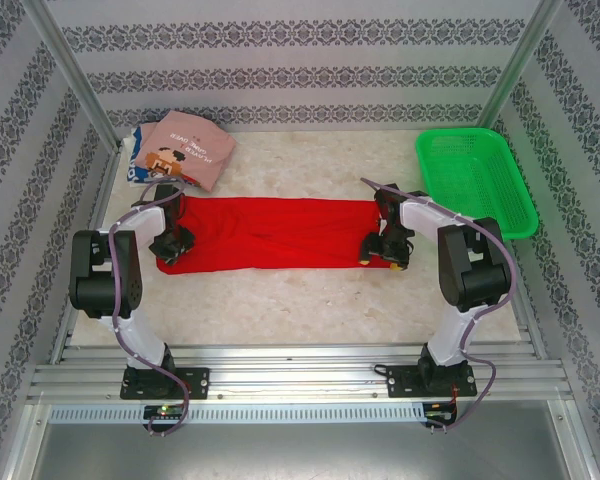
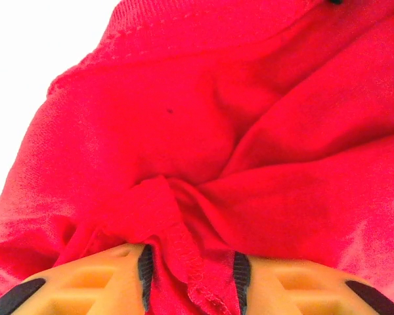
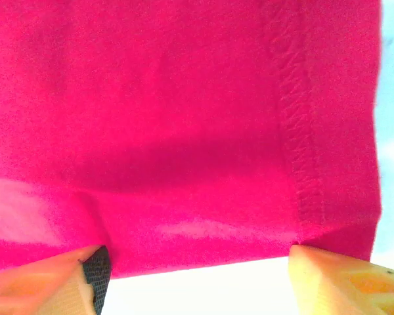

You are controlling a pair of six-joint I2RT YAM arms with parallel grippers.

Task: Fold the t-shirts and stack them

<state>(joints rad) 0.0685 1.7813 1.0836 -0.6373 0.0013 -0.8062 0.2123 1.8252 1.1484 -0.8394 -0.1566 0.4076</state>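
Note:
The red t-shirt (image 1: 280, 232) lies folded into a long strip across the middle of the table. My left gripper (image 1: 170, 245) is down on its left end. In the left wrist view that gripper (image 2: 192, 275) is part open around a bunched fold of the red cloth (image 2: 217, 131), with a stitched hem between the pads. My right gripper (image 1: 380, 250) is at the strip's right end. Its fingers (image 3: 197, 269) stand wide open, with the flat edge of the red cloth (image 3: 184, 118) between the tips. The folded dusty-pink shirt (image 1: 190, 148) rests on the white-blue one (image 1: 136, 160) at the back left.
A green mesh basket (image 1: 477, 180) sits at the back right. Patterned walls and two metal posts enclose the table. The arm bases stand on the rail at the near edge.

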